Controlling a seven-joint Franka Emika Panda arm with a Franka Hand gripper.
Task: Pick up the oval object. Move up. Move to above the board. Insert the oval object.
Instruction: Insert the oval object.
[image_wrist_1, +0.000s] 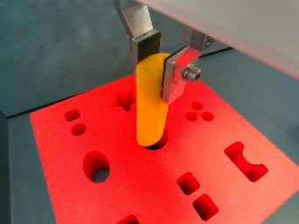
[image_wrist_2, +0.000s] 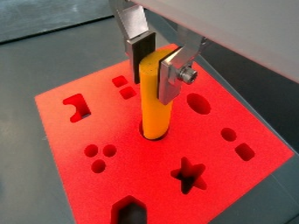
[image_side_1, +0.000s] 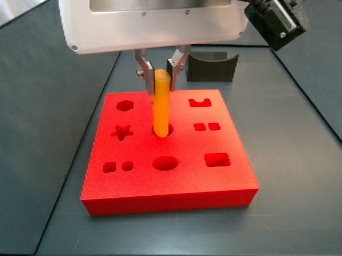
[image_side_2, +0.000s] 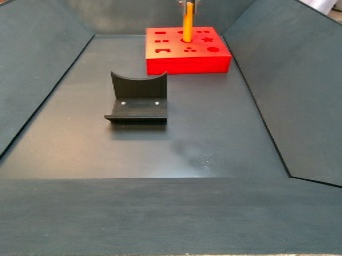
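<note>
So the gripper (image_wrist_1: 162, 59) is sitting right over the middle of the board (image_wrist_1: 70, 171), its two silver fingers pinched onto the top end of the oval object (image_wrist_1: 152, 101). Same grip shows in both wrist views (image_wrist_2: 158, 61). The peg (image_wrist_2: 156, 103) stands upright with its lower end just above a cut-out near the board's (image_wrist_2: 246, 188) centre.

In a side view the orange peg (image_side_1: 160, 102) hangs straight below the gripper (image_side_1: 156, 66), with the red board (image_side_1: 174, 195) lying flat on a dark grey floor (image_side_1: 301, 190). Cut-outs all around it: circles, a star, squares.

Zooming out, the board (image_side_2: 201, 62) sits at the far end of a dark walled bin (image_side_2: 174, 140), the peg (image_side_2: 189, 18) just above it. The fixture (image_side_2: 136, 98) stands well apart from the board, nearer the camera.
</note>
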